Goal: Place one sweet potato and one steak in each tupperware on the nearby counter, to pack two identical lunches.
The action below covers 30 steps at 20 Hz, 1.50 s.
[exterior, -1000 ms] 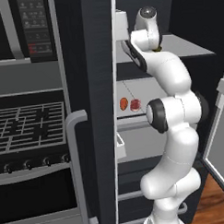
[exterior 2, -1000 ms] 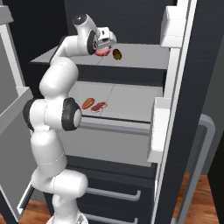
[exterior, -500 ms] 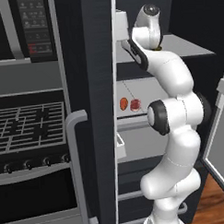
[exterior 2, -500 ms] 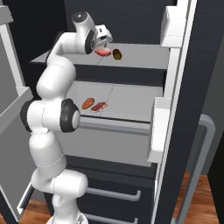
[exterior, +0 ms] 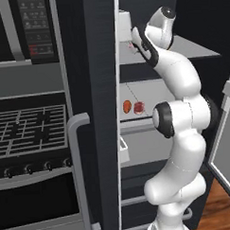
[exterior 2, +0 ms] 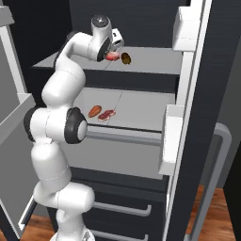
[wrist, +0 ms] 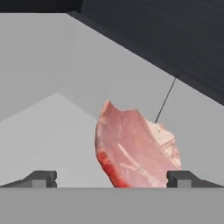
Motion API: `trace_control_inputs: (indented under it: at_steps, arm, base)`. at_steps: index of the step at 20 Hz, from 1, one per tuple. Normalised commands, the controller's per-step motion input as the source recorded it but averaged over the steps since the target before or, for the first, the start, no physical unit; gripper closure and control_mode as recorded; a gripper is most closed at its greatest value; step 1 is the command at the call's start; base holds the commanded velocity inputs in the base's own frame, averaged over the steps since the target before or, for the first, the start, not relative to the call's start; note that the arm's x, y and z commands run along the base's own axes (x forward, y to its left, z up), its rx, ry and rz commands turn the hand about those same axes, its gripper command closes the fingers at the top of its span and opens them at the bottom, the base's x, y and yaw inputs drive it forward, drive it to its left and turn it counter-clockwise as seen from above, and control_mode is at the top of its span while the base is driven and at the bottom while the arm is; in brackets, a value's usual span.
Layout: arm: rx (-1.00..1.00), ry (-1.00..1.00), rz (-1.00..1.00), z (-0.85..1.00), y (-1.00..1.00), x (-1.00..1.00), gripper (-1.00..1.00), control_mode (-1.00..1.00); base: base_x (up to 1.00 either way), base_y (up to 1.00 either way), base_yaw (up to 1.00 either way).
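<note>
- Left base view: the pincer [exterior: 132,44] reached onto the upper fridge shelf [exterior: 194,48]; a second steak [exterior: 139,107] and sweet potato [exterior: 127,106] lay well below it.
- Right base view: the brown sweet potato [exterior 2: 125,58] sat just beside the pincer [exterior 2: 114,51]; a careless closing might knock it.
- Hand view: the pincer [wrist: 112,178] stood released, steak [wrist: 135,151] between its tips, nearer the right; an off-centre grasp could slip.

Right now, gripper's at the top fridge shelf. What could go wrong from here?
1. The open gripper sits off-centre on the steak: one finger may land on the meat.
2. The brown sweet potato lies close beside that steak and could get knocked.
3. The fridge door stands near the arm's way out.
</note>
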Motion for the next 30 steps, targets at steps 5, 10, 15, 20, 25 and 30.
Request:
trace_control_inputs:
  at_steps: [5, 10, 15, 20, 25, 30]
  arm:
    - [-0.01, 0.05, 0.17, -0.23, -0.03, 0.29, -1.00, -1.00]
    - [-0.01, 0.05, 0.14, -0.08, 0.00, 0.51, -1.00, -1.00]
    - [-0.02, 0.03, 0.10, -0.01, 0.00, 0.50, -1.00, -1.00]
    - [-0.10, 0.06, 0.09, -0.40, 0.00, 0.18, -1.00, -1.00]
    - [-0.12, 0.11, 0.04, -0.56, 0.00, 0.04, -1.00, -1.00]
    - [-0.12, 0.10, 0.00, -0.63, -0.01, -0.06, -1.00, -1.00]
  base:
    - [0.00, 0.00, 0.00]
    - [0.00, 0.00, 0.00]
    - [0.00, 0.00, 0.00]
    - [0.00, 0.00, 0.00]
    - [0.00, 0.00, 0.00]
    - [0.00, 0.00, 0.00]
